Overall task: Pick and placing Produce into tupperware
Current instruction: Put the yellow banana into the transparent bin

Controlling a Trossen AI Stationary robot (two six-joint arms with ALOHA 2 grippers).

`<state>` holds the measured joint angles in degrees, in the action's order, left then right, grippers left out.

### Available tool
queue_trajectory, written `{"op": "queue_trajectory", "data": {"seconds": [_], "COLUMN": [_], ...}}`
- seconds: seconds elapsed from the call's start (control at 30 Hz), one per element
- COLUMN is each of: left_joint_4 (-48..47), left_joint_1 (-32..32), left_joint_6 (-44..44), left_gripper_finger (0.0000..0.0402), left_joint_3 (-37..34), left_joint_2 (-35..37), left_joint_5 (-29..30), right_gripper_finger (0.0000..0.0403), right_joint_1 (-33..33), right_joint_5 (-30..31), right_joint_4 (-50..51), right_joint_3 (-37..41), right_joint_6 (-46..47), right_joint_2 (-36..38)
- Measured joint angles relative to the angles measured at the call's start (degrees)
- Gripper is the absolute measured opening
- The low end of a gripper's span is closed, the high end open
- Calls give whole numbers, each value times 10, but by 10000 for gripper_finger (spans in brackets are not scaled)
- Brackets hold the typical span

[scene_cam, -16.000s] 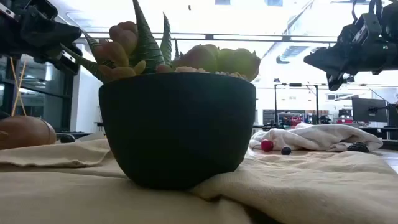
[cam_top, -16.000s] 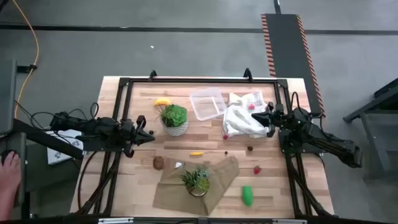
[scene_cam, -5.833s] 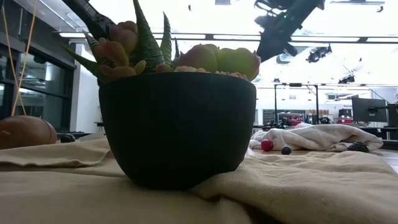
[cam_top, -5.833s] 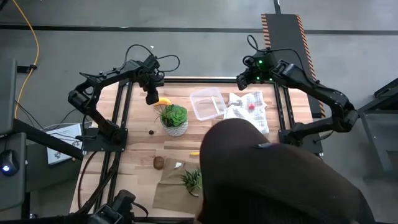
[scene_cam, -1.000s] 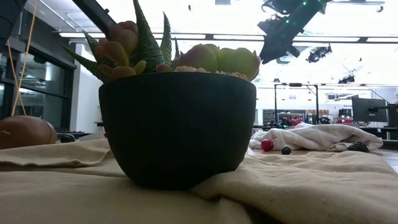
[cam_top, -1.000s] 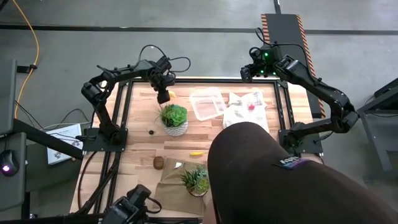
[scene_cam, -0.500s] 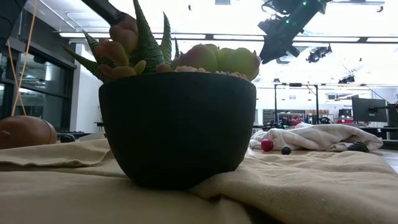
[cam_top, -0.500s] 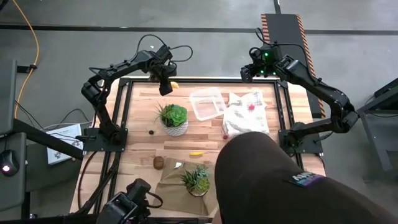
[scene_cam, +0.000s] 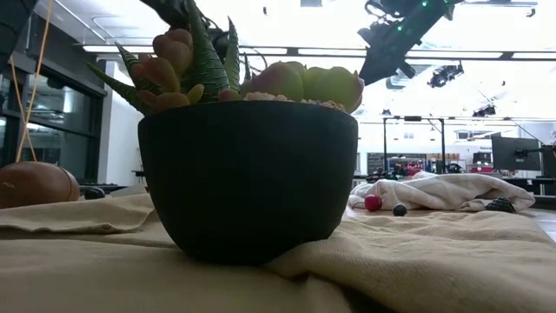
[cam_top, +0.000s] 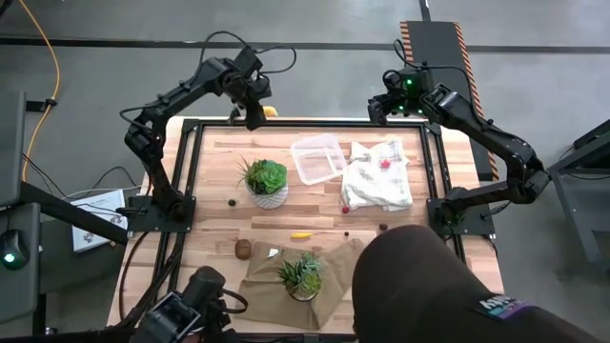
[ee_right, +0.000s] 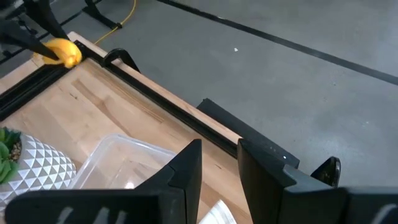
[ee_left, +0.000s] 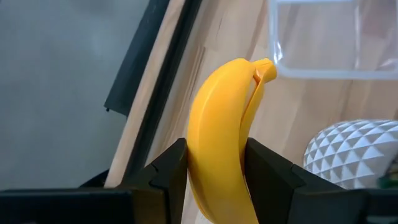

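Note:
A yellow banana-shaped piece of produce (ee_left: 221,124) is in my left gripper (cam_top: 255,114), which is shut on it high above the table's far left edge. The same piece (ee_right: 62,51) shows in the right wrist view. The clear tupperware (cam_top: 318,159) stands on the table at the far middle. My right gripper (ee_right: 219,168) hovers above the far right edge, beside the tupperware (ee_right: 124,165), open, with nothing between its fingers. A brown ball (cam_top: 243,249), a small yellow piece (cam_top: 301,234) and a red berry (cam_top: 345,210) lie on the wood. My left gripper pinches the yellow piece by its thick lower half (ee_left: 217,162) between its two fingers (ee_left: 169,168). The fingers slant down from above and lie along it. The stem end (ee_left: 264,67) sticks out beyond the fingertips. The piece hangs clear of the table.
A plant in a white patterned pot (cam_top: 267,183) stands near the tupperware. A dark-potted plant (cam_top: 303,276) sits on a tan cloth. A white cloth (cam_top: 377,176) holds a red berry (cam_top: 385,163). A person's dark head (cam_top: 429,286) covers the near right corner.
My left gripper has risen and gone toward the table's far edge with the yellow piece, which is now well clear of the wood. The person at the near right has drawn back toward the near edge.

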<state>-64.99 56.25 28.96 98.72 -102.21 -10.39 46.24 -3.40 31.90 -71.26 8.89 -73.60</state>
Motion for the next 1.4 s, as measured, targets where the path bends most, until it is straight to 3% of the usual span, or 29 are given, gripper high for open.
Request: {"op": "queue_trajectory", "data": {"seconds": [0.23,0.47,0.7,1.4], "left_joint_4": [-21,-44,-76,-91], "left_joint_1": [0,3,4,4], "left_joint_6": [-10,-17,-38,-55], "left_gripper_finger": [129,129,129,129], "left_joint_3": [65,98,100,100], "left_joint_2": [0,6,12,13], "left_joint_5": [-56,-151,-171,-366], "right_gripper_finger": [94,94,94,94], "right_joint_1": [0,0,0,0], "right_joint_5": [0,0,0,0], "right_joint_4": [0,0,-1,-1], "right_joint_3": [0,0,0,0], "right_joint_6": [0,0,-2,-4], "right_joint_2": [0,0,0,0]}}
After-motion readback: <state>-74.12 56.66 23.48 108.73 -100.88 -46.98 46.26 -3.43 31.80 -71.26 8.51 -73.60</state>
